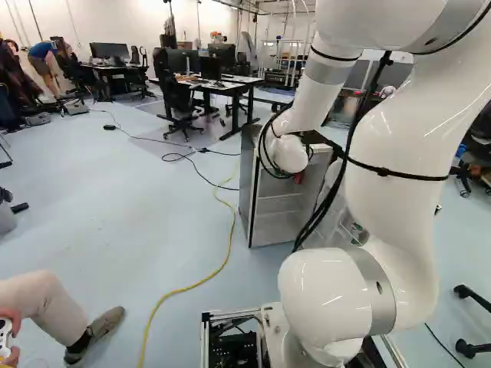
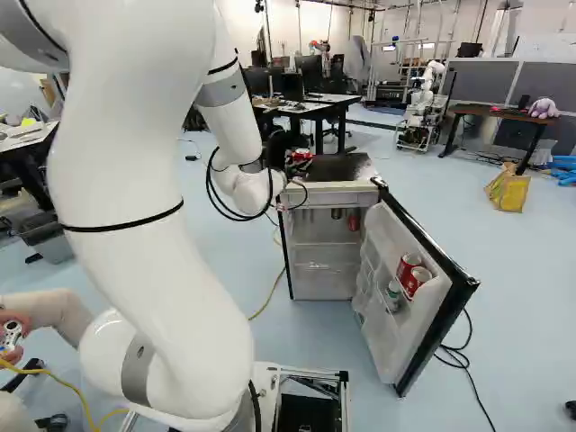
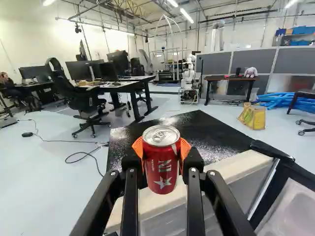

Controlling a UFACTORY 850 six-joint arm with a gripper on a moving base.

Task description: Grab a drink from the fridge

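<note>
In the right base view my gripper (image 2: 292,163) is by the near edge of the top of the fridge (image 2: 373,187). From the wrist, the gripper (image 3: 162,152) is shut on a red can (image 3: 161,169), its orange pads pressing from two sides. The can is upright, its silver lid facing up, with the black fridge top (image 3: 197,125) behind it. The fridge door (image 2: 432,315) stands wide open. Two red cans (image 2: 413,273) and a green-marked container (image 2: 393,293) sit in its shelf. Another red can (image 2: 354,220) and a dark one (image 2: 337,213) show inside the fridge.
The open door juts out to the right of the fridge, a black cable (image 2: 463,360) beside it. A yellow cable (image 1: 219,268) crosses the floor. Desks (image 1: 226,86) and an office chair (image 3: 81,101) stand beyond; another robot (image 2: 423,108) is farther back.
</note>
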